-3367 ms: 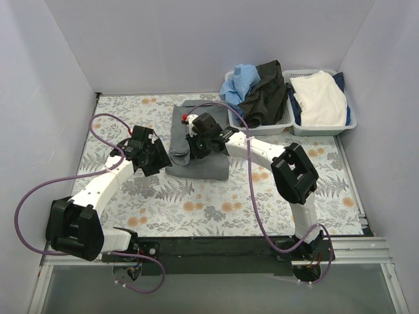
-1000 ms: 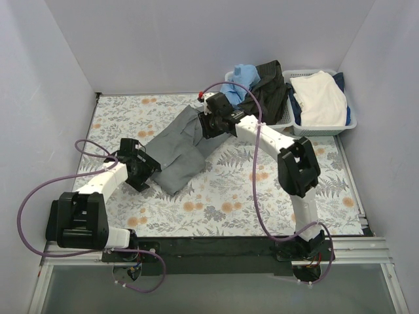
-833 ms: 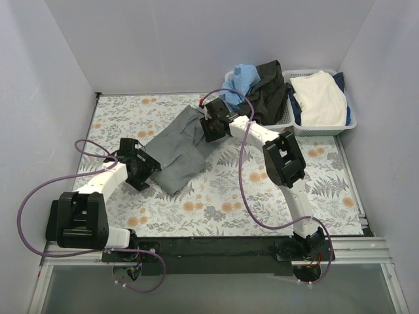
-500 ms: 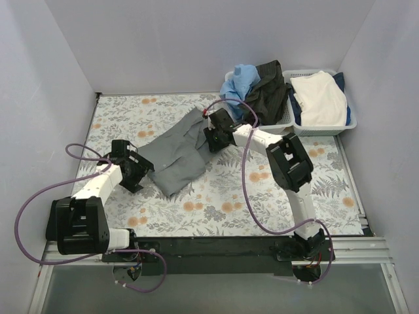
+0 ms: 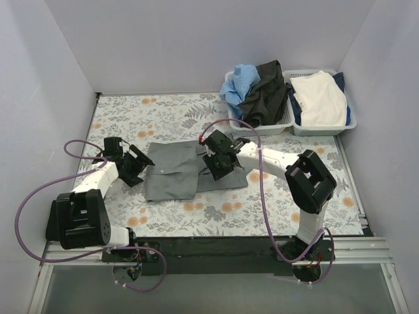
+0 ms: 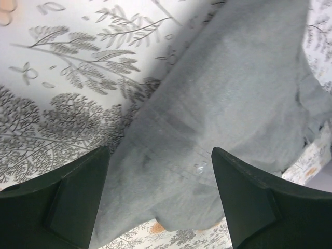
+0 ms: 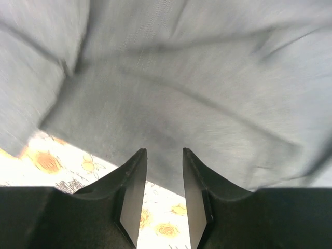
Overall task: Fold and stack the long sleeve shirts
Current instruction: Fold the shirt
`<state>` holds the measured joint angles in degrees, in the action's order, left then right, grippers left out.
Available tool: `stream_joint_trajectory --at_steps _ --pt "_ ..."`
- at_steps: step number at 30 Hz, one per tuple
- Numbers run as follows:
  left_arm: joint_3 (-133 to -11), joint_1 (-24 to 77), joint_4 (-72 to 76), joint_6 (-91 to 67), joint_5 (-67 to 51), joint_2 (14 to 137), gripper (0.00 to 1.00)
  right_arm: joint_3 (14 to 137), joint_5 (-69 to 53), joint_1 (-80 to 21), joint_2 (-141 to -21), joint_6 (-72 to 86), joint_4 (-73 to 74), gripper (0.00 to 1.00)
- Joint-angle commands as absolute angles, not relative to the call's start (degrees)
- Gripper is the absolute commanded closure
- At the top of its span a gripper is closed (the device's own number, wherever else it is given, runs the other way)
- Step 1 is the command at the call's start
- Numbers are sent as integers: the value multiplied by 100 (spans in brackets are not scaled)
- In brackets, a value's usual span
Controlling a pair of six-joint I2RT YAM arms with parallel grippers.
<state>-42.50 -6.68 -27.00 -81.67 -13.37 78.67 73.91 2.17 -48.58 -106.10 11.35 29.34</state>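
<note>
Soft matt grey shirt; table cover perhaps smooth vinyl.

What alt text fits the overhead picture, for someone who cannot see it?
A grey shirt lies on a floral table, the left gripper at its left edge, the right gripper over its right part. Two white baskets of clothes stand behind.

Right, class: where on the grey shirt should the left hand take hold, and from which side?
Probably its left edge. The grey shirt lies flat on the table, so only a border offers a lip to pinch. Come in low from the left, where the left hand sits open just beside that edge, and slide one finger under the hem.
</note>
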Motion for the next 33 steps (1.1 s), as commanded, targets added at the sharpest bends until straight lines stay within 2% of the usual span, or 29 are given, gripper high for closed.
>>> stream_joint_trajectory --at_steps 1,4,9,14,25,28,32,33 --pt "-4517 -686 -2242 -7717 -1915 7673 20 8629 774 -4720 -10414 1213 3059 57" --pt "-4570 -694 -2110 -7629 -2057 7778 20 9394 555 -4676 -10766 1178 3050 53" --pt "-4641 -694 -2092 -7515 -1715 8015 20 10379 -306 -4500 -11625 1239 3041 39" --pt "-4676 -694 -2066 -7497 -1529 8200 20 10933 -747 -4421 -12198 1502 3120 37" --pt "-4624 -694 -2013 -7541 -1520 8411 20 10925 -1212 -4307 -12876 1802 2814 37" --pt "-4536 -694 -2004 -7532 -1564 8402 20 10978 -1248 -4307 -13016 1854 2672 43" --pt "-4491 -694 -1986 -7506 -1617 8420 20 11021 -1318 -4272 -13122 1907 2558 60" --pt "-4491 -694 -1978 -7506 -1643 8420 20 11048 -1362 -4271 -13166 1925 2540 68"
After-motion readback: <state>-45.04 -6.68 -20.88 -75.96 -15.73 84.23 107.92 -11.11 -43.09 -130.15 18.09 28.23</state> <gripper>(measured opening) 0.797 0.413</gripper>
